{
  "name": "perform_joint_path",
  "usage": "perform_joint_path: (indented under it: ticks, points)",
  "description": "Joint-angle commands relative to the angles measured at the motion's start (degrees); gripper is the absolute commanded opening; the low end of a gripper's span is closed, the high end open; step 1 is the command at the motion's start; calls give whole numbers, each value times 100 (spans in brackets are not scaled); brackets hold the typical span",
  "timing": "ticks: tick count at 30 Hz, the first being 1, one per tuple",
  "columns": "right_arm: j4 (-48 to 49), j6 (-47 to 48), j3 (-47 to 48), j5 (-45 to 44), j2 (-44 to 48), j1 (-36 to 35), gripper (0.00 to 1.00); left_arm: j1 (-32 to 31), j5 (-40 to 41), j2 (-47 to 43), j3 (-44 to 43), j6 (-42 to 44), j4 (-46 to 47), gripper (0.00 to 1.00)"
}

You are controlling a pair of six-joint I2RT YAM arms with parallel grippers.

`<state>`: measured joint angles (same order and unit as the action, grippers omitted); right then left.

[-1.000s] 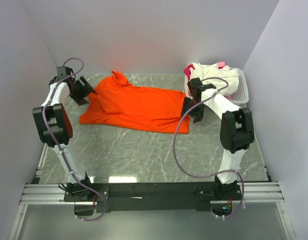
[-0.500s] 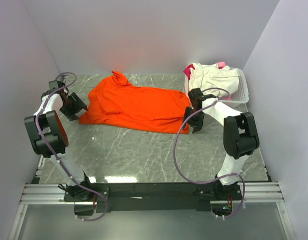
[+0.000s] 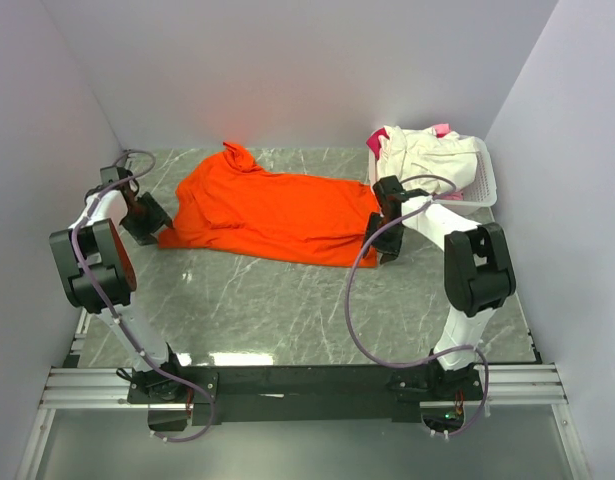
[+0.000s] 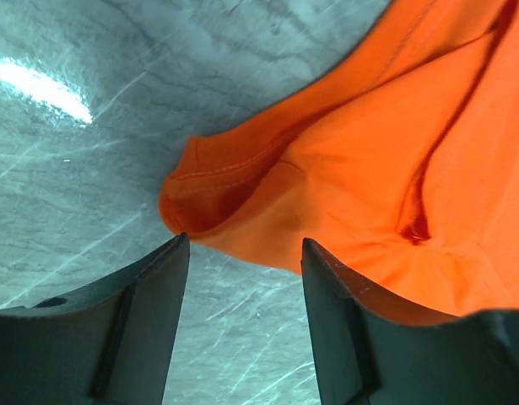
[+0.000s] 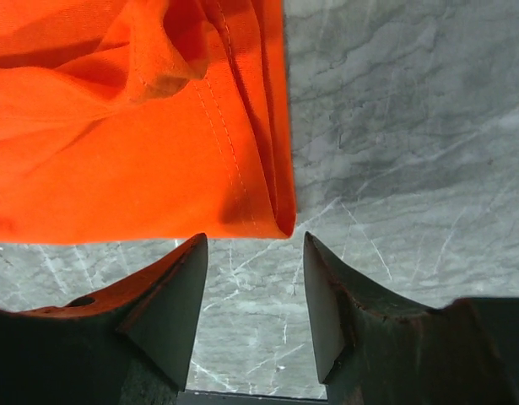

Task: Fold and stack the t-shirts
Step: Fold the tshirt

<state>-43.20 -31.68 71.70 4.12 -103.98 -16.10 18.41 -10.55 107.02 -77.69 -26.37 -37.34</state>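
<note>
The bright orange t-shirt lies spread across the back middle of the marble table. My left gripper is open and low at its left corner; in the left wrist view that corner lies just ahead of my open gripper. My right gripper is open at the shirt's right corner; the folded hem corner sits just ahead of my open gripper. Neither holds cloth. The cream-white t-shirt and a bit of the pink one lie heaped in the basket.
A white slatted basket stands at the back right, by the right wall. White walls enclose the table on three sides. Bare marble lies in front of the orange shirt.
My left gripper has dropped from the shirt's upper left side down to its left corner. My right gripper has moved slightly lower at the right corner. The shirt's left edge has not shifted.
</note>
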Motion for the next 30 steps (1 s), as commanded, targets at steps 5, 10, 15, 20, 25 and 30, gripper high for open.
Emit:
perform_joint_path:
  ticks: [5, 10, 15, 20, 25, 30]
  points:
    - [145, -5, 151, -8, -219, -78, 55, 4, 105, 64, 272, 62, 210, 61]
    - [198, -13, 169, 45, -359, -95, 53, 4, 158, 187, 298, 53, 245, 61]
    - [242, -5, 195, 71, -456, -87, 51, 4, 237, 310, 254, 79, 289, 53]
    - [303, -13, 143, 124, -535, -87, 47, 4, 299, 442, 176, 132, 298, 38]
    - [321, 4, 54, 142, -570, -87, 33, 13, 290, 600, 18, 193, 333, 13]
    - [216, 83, -7, 10, -474, -87, 13, 4, 483, 776, -343, 325, 184, 1]
